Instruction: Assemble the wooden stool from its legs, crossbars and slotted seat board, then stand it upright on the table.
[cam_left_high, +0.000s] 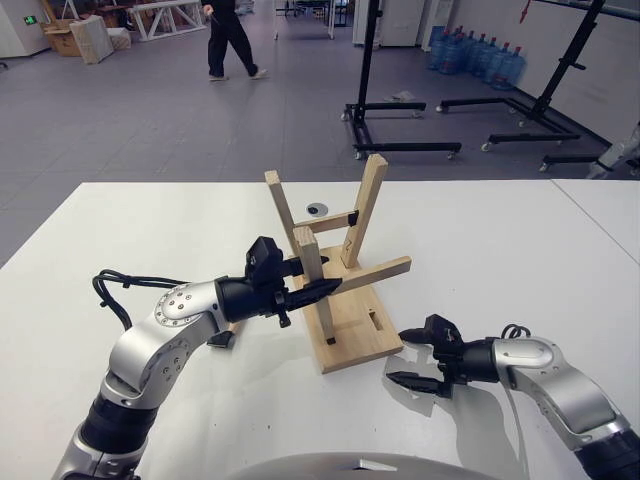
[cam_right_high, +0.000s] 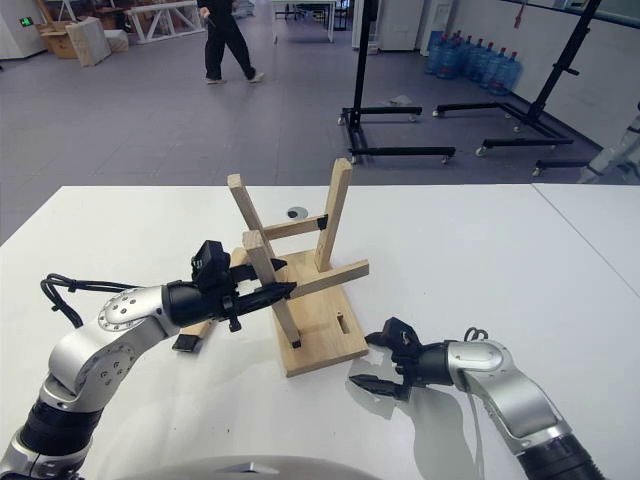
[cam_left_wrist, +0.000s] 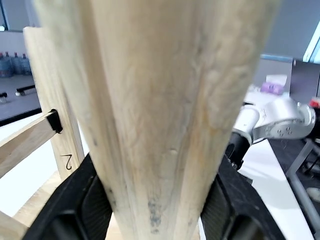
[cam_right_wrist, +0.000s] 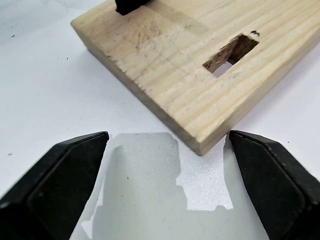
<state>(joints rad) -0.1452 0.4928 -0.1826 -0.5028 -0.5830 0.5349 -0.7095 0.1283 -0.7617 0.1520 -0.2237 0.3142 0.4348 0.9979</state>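
The left tool (cam_left_high: 322, 290) is clamping the near leg (cam_left_high: 308, 255), which is standing in the seat board (cam_left_high: 355, 335) lying flat on the bench (cam_left_high: 500, 240), far legs (cam_left_high: 370, 205) and crossbars (cam_left_high: 375, 272) rising beside it. The right tool (cam_left_high: 398, 357) is resting with fingers apart just beside the board's near corner — gripping nothing. Any sideways push on the leg is likely to slide or tip the unbraced board — jamming the joint.

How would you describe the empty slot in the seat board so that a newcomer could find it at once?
On the white table lies the pale wooden seat board with legs sticking up from it. Look at its corner nearest the right gripper: the empty slot is the small rectangular hole there, the one opening with no leg in it.
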